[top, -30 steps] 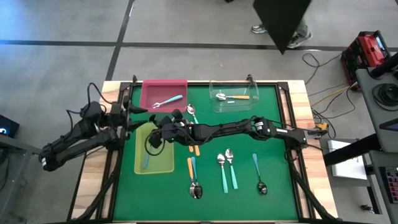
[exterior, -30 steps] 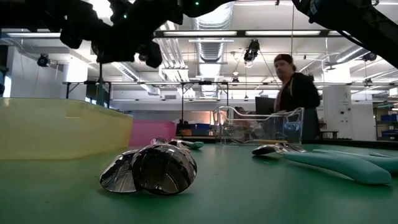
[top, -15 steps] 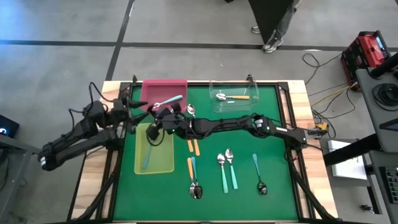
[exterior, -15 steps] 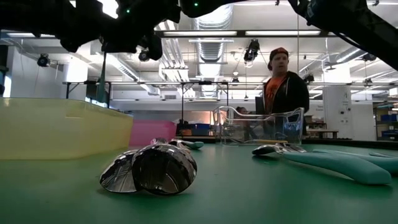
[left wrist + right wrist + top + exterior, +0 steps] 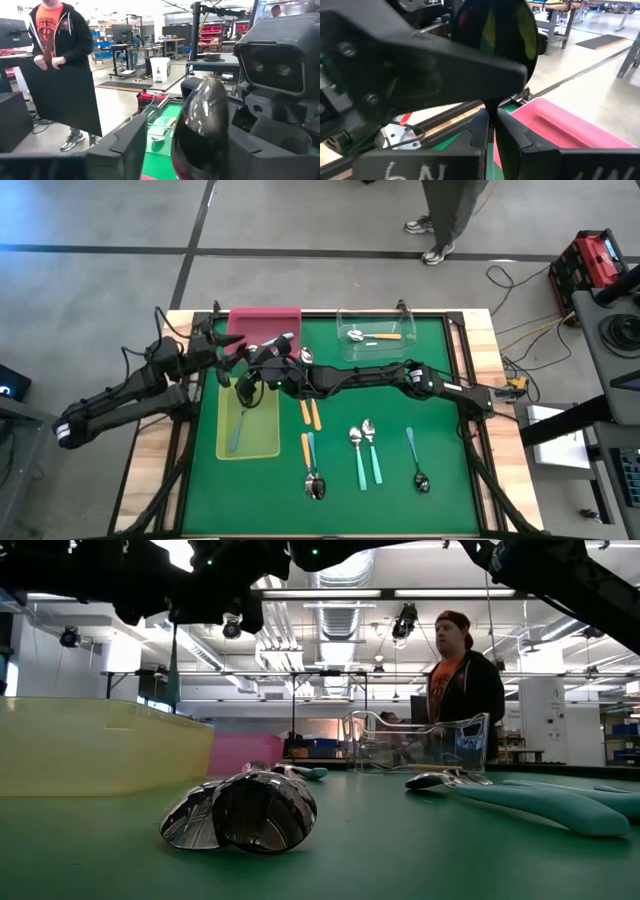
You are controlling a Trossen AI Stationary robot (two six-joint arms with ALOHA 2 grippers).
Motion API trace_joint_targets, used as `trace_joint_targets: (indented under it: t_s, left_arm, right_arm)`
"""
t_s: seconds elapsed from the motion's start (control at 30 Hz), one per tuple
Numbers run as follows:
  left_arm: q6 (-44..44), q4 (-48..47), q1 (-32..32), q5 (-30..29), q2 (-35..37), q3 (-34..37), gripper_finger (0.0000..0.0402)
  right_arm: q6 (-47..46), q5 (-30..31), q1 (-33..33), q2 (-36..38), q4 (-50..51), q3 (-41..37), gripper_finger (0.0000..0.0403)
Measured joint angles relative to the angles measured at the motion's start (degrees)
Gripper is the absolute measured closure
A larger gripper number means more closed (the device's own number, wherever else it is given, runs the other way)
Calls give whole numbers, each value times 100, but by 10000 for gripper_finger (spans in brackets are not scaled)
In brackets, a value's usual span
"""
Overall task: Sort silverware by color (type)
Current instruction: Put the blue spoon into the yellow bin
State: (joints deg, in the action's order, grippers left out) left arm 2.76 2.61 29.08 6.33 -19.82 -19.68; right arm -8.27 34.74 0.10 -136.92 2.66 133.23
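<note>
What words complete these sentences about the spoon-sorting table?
1. The spoon in the clear tray has an ___ handle.
2. The right gripper has its fingers shut on a ___.
3. The mat covering the table is ___.
Missing words: orange; spoon; green.

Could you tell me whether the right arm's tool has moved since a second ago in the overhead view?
Yes. The right tool has shifted from over the yellow-green tray toward the pink tray, and now sits near the latter's front edge.
</note>
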Motion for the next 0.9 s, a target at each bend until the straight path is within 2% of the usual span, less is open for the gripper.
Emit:
trace_joint_targets:
  t_s: [0.13, 0.27, 0.33, 0.6, 0.9]
  left_arm:
    - [-16, -10, -3, -188, 43, 0, 289]
    - [-20, 35, 0, -320, 62, 0, 368]
    - [-90, 93, 7, -392, 47, 0, 390]
    - [-474, 138, -2, -705, 71, 0, 397]
    - [-525, 108, 0, -1270, 75, -2, 399]
  right_arm:
    - [29, 8, -9, 0, -31, 0, 390]
    - [-95, 20, -27, 0, -153, 0, 390]
    - [-110, 35, -26, 2, -207, 0, 390]
    - [-189, 9, -35, 4, -293, 0, 381]
    - [-68, -74, -20, 42, -41, -2, 298]
